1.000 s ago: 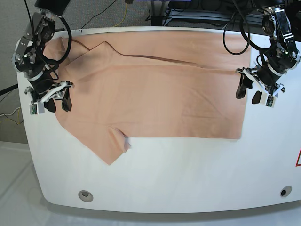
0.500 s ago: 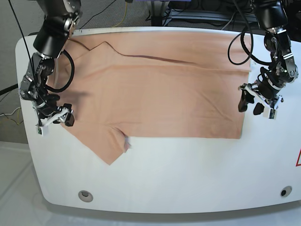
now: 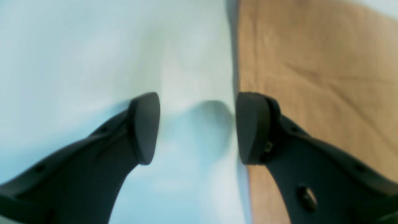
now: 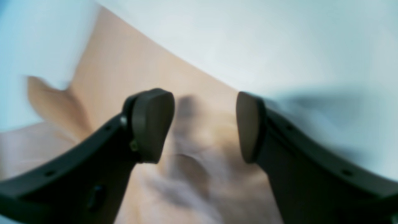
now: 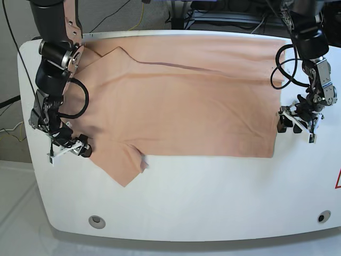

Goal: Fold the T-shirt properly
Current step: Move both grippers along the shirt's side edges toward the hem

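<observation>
The peach T-shirt [image 5: 181, 106] lies spread flat on the white table [image 5: 213, 197], with one sleeve pointing toward the front left. My left gripper [image 5: 294, 124] is low at the shirt's right edge. In the left wrist view it [image 3: 197, 127] is open, one finger over bare table and the other at the edge of the cloth [image 3: 311, 62]. My right gripper [image 5: 69, 149] is at the left edge by the sleeve. It [image 4: 205, 127] is open in its wrist view, above rumpled fabric [image 4: 124, 71], with nothing pinched.
Two round holes [image 5: 96, 220] [image 5: 323, 217] sit near the table's front edge. Cables and equipment [image 5: 224, 13] run behind the back edge. A red mark [image 5: 338, 178] shows at the right rim.
Both arms have come down toward the front. The right gripper moved along the shirt's left edge to the sleeve. The left gripper dropped closer to the right edge.
</observation>
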Robot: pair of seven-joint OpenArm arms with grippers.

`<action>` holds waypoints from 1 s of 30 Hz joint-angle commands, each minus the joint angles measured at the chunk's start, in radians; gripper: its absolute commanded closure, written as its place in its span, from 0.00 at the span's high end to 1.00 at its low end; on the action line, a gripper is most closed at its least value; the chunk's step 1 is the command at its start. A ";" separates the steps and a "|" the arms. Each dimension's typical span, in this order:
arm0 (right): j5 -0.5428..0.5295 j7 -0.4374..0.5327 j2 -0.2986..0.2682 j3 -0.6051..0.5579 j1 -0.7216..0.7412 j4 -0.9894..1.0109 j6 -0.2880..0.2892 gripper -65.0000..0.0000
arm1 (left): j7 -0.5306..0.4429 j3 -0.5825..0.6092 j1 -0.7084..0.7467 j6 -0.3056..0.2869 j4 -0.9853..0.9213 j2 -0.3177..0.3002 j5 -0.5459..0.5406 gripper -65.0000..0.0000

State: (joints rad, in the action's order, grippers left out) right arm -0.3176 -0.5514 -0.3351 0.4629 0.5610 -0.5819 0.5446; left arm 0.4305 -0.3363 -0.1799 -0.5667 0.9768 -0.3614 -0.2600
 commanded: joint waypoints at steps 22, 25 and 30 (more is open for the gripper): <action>0.168 0.070 0.012 -0.005 0.016 0.004 0.084 0.53 | 0.041 -0.023 -0.044 0.002 0.031 -0.031 -0.024 0.58; 0.139 0.013 0.040 -0.006 -0.029 -0.080 0.074 0.53 | 0.045 -0.018 -0.036 0.007 0.034 -0.023 -0.031 0.59; 0.066 -0.049 0.060 -0.006 -0.079 -0.181 0.078 0.54 | 0.041 -0.018 -0.034 0.010 0.041 -0.015 -0.033 0.59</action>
State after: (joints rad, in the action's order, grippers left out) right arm -0.2440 -0.5602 -0.2726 0.4583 0.4759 -0.7208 0.6220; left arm 0.4927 -0.3523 -0.1940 -0.5575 0.9939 -0.3641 -0.2779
